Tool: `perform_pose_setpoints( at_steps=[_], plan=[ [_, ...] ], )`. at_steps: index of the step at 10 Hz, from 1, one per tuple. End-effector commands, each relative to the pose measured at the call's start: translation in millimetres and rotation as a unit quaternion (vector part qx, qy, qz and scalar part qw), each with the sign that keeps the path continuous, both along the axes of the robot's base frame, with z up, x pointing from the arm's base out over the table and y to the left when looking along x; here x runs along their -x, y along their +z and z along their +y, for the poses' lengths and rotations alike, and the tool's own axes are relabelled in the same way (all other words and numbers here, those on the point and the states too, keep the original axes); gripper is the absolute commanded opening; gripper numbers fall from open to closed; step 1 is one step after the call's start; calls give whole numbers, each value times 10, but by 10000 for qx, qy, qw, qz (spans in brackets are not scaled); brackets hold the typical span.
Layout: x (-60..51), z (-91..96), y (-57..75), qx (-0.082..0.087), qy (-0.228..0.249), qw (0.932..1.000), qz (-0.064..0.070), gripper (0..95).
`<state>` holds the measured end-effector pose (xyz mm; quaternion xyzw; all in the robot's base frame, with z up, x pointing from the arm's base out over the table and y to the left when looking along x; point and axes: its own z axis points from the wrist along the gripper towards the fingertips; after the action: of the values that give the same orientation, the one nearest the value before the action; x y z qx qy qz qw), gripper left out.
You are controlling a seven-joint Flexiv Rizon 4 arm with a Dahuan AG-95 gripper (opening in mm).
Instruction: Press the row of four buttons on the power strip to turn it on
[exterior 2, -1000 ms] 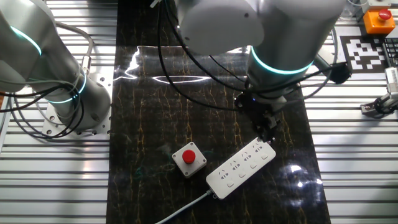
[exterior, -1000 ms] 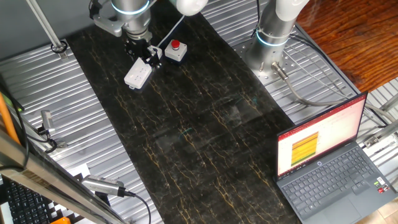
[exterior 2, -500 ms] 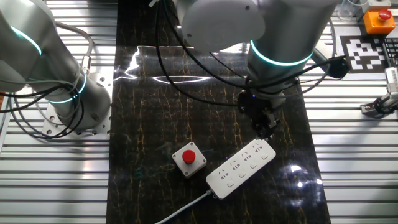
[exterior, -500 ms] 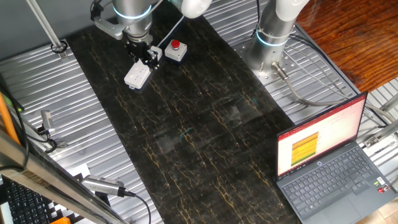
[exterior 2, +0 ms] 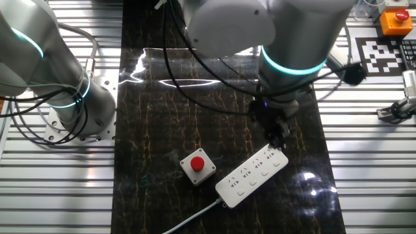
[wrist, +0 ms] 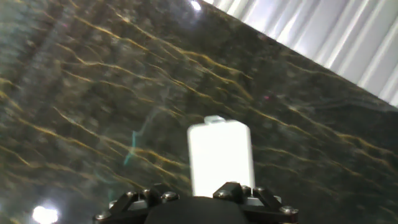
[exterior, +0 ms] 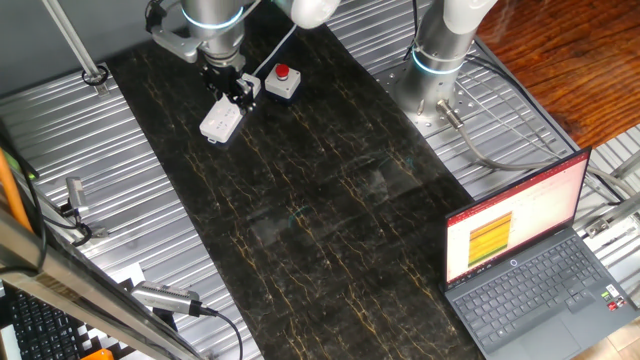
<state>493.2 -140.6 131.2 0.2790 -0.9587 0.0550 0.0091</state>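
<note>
The power strip [exterior: 221, 121] is a long white bar lying on the dark mat, with its cable trailing off the near end [exterior 2: 252, 175]. My gripper [exterior 2: 279, 140] hangs over the strip's end farthest from the cable, well above it. From the one fixed view the gripper [exterior: 233, 89] covers that end. The hand view looks down on the strip's white end [wrist: 221, 155], with only the gripper's dark base [wrist: 194, 199] at the bottom edge. No view shows a gap or contact between the fingertips.
A small white box with a red round button [exterior 2: 197, 165] sits on the mat beside the strip [exterior: 282, 80]. A second arm's base [exterior: 432, 80] stands at the mat's edge. An open laptop [exterior: 530, 260] is at one corner.
The gripper shifted slightly over the strip's end. The power strip and the red-button box have not moved.
</note>
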Motion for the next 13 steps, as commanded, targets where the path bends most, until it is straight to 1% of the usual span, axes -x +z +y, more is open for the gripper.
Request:
perform_pose_setpoints(
  at_steps=[1, 2, 3, 4, 5, 6, 7, 8, 9, 11, 13],
  plan=[
    [-7, -299, 7, -38, 100, 9999, 38, 570],
    [7, -444, -16, -25, 157, 9999, 59, 570],
    [45, -663, -72, -25, 226, 9997, 69, 570],
    [69, -775, -112, -33, 284, 9996, 51, 570],
    [111, -949, -166, -42, 351, 9994, 37, 570],
    [137, -1024, -207, -26, 355, 9993, 94, 570],
    [163, -1090, -271, -4, 394, 9991, 131, 570],
    [200, -1137, -346, -63, 433, 9989, 150, 570],
    [243, -1148, -436, -44, 453, 9988, 184, 570],
    [276, -1159, -582, -61, 513, 9985, 177, 570],
    [304, -1176, -639, -12, 512, 9984, 219, 570]
  ],
)
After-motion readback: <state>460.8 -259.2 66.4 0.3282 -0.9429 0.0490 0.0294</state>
